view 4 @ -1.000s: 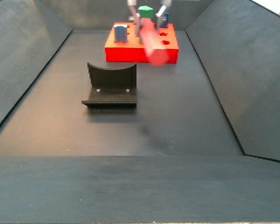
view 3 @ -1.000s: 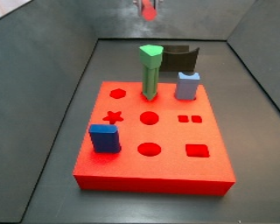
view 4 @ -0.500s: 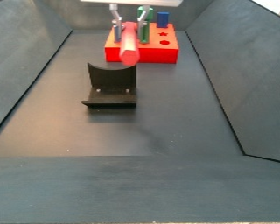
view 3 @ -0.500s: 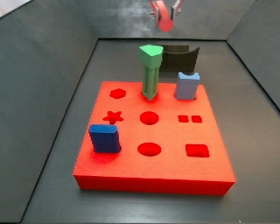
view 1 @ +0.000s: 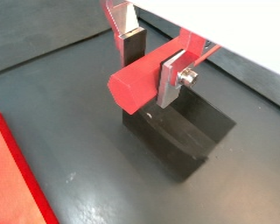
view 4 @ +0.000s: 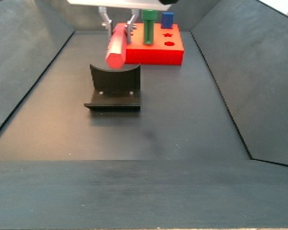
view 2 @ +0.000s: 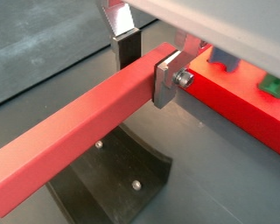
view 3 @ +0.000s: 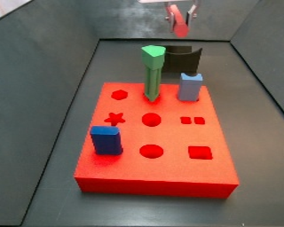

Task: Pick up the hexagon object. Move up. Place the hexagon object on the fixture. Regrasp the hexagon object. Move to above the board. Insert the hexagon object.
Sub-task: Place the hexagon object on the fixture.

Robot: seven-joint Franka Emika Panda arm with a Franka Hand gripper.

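My gripper point(view 1: 150, 66) is shut on the hexagon object point(view 1: 136, 85), a long salmon-red bar held level. In a wrist view the bar point(view 2: 73, 131) reaches out well past the fingers. It hangs well above the dark fixture point(view 1: 184, 131), which also shows under it point(view 2: 108, 171). In a side view the gripper point(view 4: 118, 22) holds the bar point(view 4: 116, 47) over the fixture's point(view 4: 114, 87) back wall. The red board point(view 3: 174, 133) lies beyond point(view 4: 158, 56), and the gripper point(view 3: 177, 13) is well above the fixture point(view 3: 184, 58).
On the board stand a green pointed peg point(view 3: 152, 71), a light-blue block point(view 3: 191, 86) and a dark blue cube point(view 3: 106, 139). Grey bin walls point(view 4: 39, 67) slope up on both sides. The board's edge point(view 1: 8, 166) lies near the fixture.
The gripper has carried the bar sideways and down over the fixture. The bar stays gripped and level.
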